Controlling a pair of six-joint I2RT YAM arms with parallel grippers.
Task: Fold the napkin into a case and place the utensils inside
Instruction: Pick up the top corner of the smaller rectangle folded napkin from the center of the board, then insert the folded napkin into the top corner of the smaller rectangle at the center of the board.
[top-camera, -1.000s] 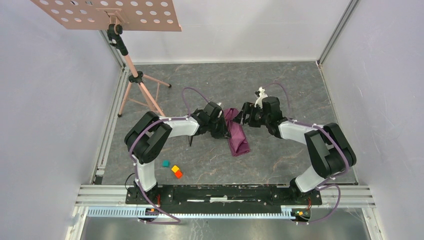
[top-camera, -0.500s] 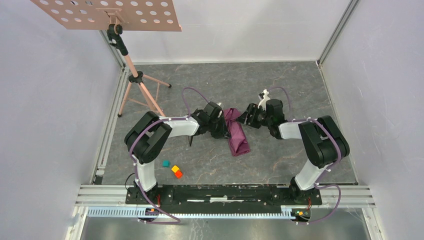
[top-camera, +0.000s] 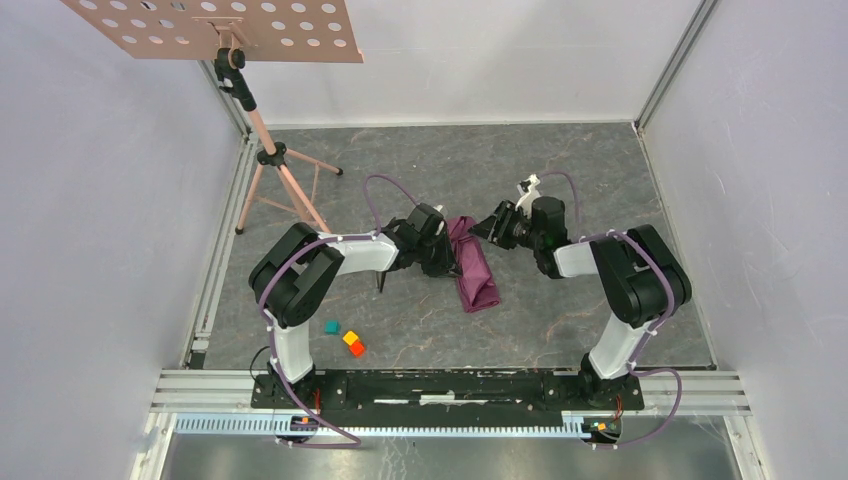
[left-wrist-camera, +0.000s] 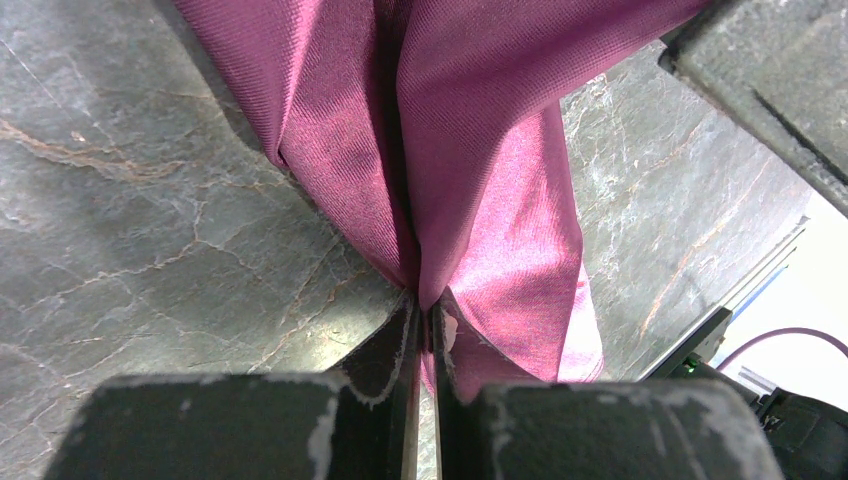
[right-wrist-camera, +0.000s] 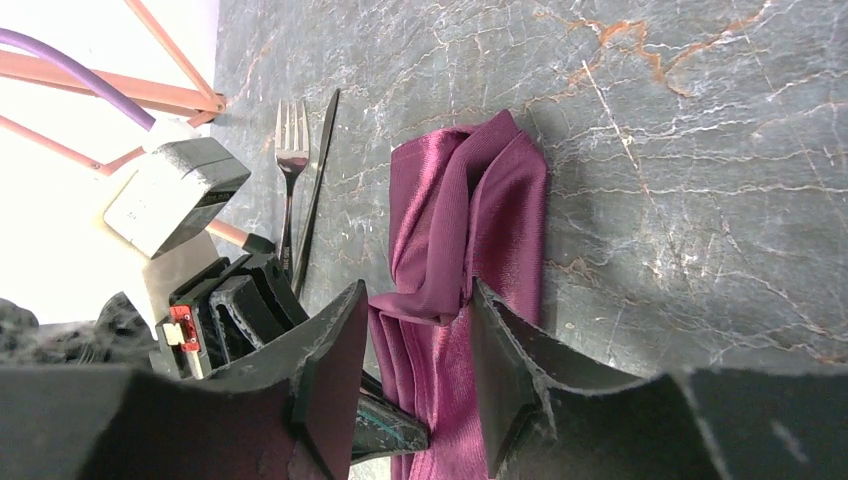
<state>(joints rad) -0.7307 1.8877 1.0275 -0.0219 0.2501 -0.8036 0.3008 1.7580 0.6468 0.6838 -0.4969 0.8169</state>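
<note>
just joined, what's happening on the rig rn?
Napkin folding, partway. The left end effector is shut on a bunched fold of the purple napkin, which lies as a crumpled strip on the table. The right end effector hangs by the napkin's far end, jaws apart, cloth showing between them. The fork and knife lie side by side on the table beside the napkin, not yet inside.

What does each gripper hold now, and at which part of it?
The left gripper pinches a raised fold of the napkin between its tips. The right gripper is open, holding nothing.
</note>
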